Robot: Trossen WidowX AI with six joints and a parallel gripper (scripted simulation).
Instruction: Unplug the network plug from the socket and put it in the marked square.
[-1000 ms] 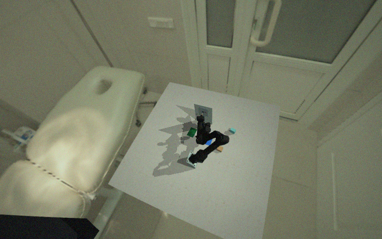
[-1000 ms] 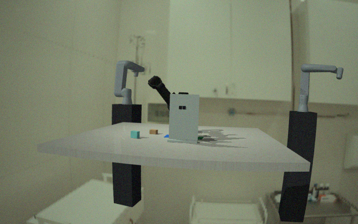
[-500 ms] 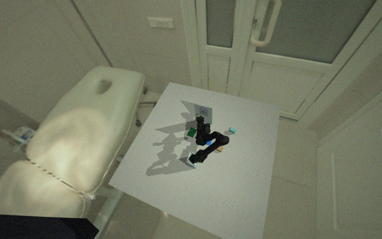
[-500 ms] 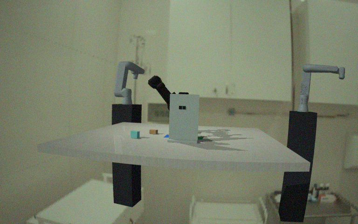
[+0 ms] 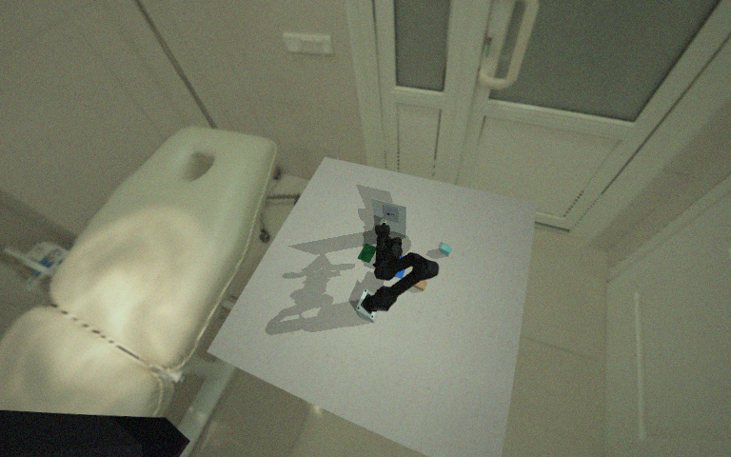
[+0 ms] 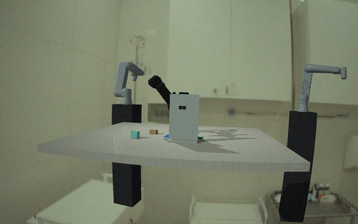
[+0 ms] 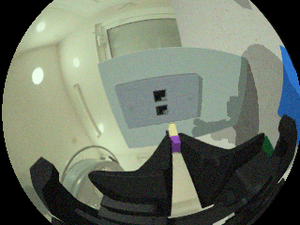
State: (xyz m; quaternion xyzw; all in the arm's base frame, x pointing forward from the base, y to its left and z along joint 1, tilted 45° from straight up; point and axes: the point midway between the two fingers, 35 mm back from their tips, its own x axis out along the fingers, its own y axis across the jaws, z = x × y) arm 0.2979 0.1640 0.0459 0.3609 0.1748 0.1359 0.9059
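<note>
plug [image 7: 174,142], small purple block with pale yellow tip, pinched in nearly closed matte black gripper [image 7: 175,150] (clear of the socket). beyond it, flat grey panel [image 7: 159,103] with two dark square sockets [image 7: 160,96], upright on white table [image 5: 458,345].

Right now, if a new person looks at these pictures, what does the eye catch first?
First the black arm in the middle of the white table, reaching toward the upright grey panel. In the wrist view the gripper is shut on the small plug, just free of the panel's two sockets.
</note>
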